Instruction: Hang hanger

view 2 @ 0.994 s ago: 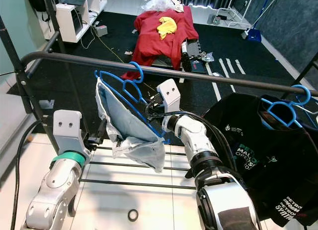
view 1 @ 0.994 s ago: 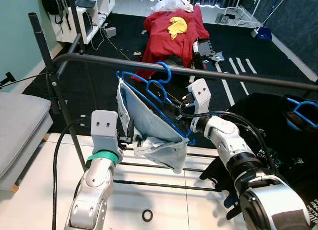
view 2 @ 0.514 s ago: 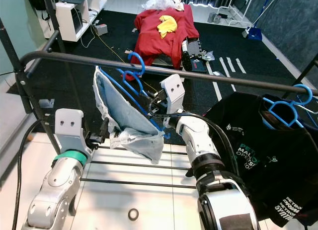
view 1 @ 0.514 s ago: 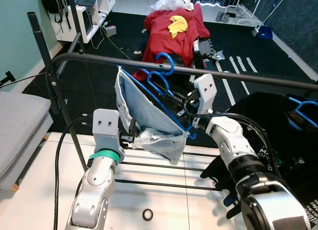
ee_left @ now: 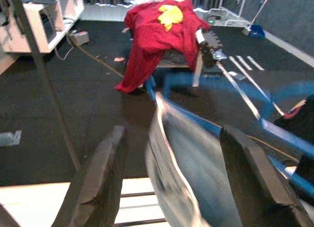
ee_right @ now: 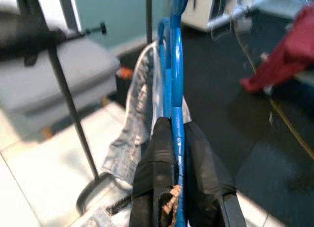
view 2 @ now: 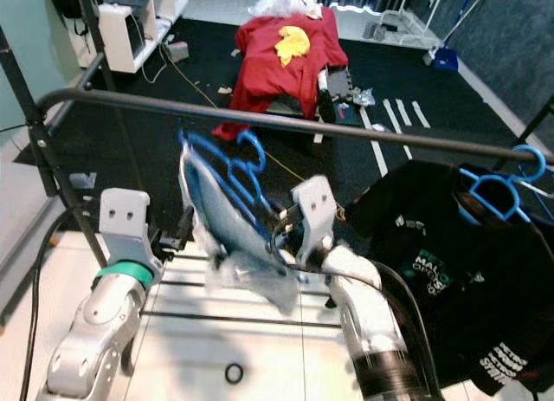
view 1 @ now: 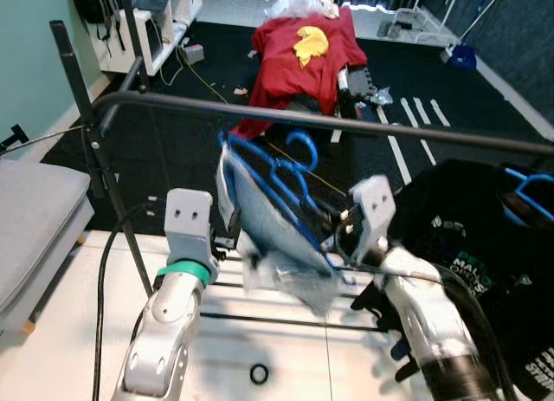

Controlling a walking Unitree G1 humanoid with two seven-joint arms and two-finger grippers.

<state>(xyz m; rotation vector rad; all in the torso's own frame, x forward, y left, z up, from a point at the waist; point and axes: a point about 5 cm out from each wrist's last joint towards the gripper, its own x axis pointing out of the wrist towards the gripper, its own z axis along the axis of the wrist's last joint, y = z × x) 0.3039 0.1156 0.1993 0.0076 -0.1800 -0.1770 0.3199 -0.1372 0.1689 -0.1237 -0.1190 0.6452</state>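
Note:
A blue hanger [view 1: 279, 174] carries a pale blue-grey garment [view 1: 273, 236]. It hangs tilted just under the black rail [view 1: 363, 124] of the clothes rack, its hook [view 1: 303, 146] below the rail and not on it. My right gripper [ee_right: 175, 134] is shut on the hanger's blue bar, to the right of the garment [view 2: 247, 236]. My left gripper [ee_left: 174, 134] is open at the garment's left side, its fingers [ee_left: 100, 183] wide apart with the cloth between them. The picture is blurred around the hanger.
A second blue hanger [view 2: 489, 189] with a black T-shirt [view 2: 450, 271] hangs on the rail at the right. The rack's upright post [view 1: 86, 132] stands left, its low bars [view 1: 260, 319] below. A grey seat [view 1: 35, 219] is far left, red clothing [view 1: 299, 59] on the dark floor beyond.
The hanger and garment have dropped and swung right; the hook was up at the rail and now sits below it. My right arm has lowered with it. The left arm barely moved.

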